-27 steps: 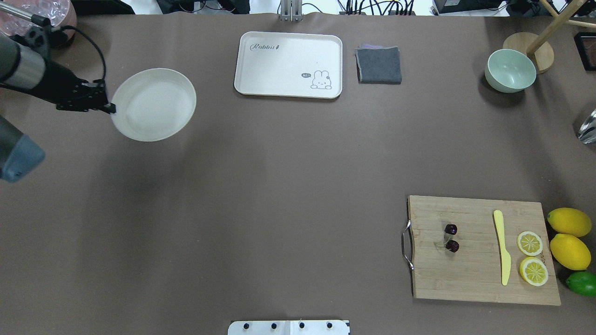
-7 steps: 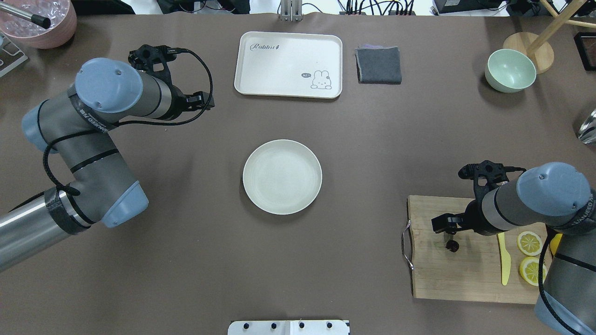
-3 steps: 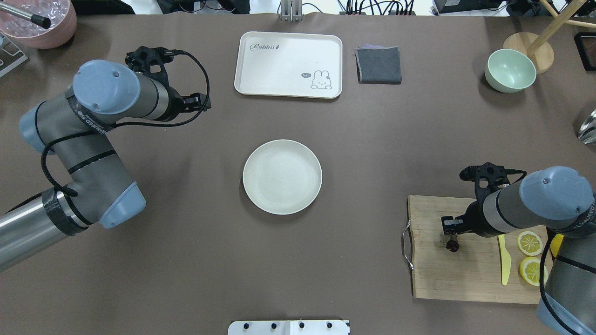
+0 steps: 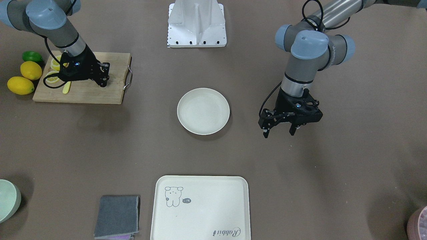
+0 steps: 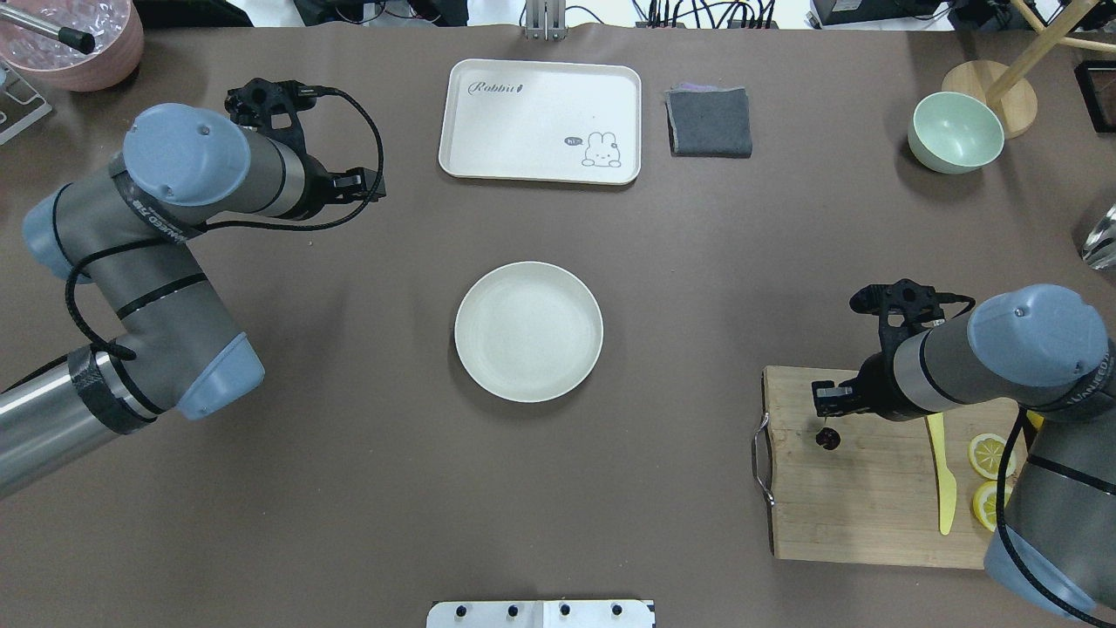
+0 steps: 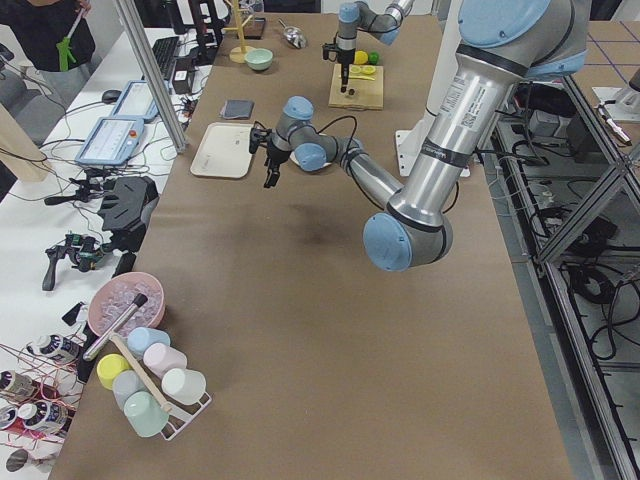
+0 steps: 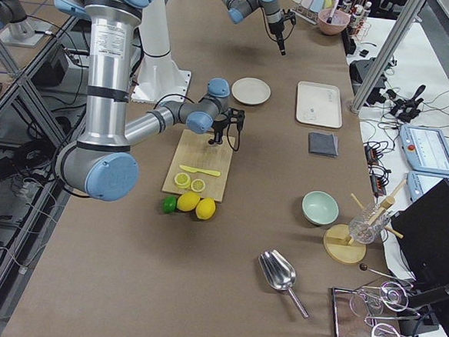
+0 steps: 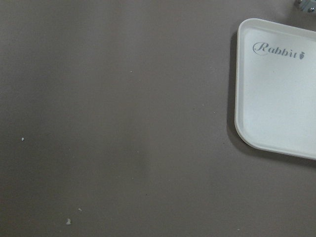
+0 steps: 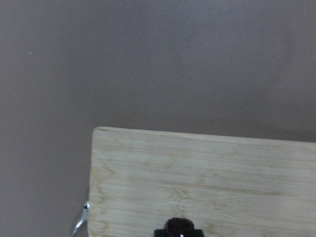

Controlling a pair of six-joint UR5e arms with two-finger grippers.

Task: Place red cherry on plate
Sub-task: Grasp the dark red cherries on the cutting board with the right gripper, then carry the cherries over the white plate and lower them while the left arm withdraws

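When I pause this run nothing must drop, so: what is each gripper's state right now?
Left gripper: open, holding nothing.
Right gripper: closed on the red cherry.

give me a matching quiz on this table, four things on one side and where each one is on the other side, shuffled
Things:
1 red cherry
2 plate
3 grey cloth
4 yellow knife

Places:
a empty, in the middle of the table
b lying on the cutting board by the lemon slices
c at the tips of the right gripper
d right next to the rabbit tray

Pairs: 1-c, 2-a, 3-d, 4-b
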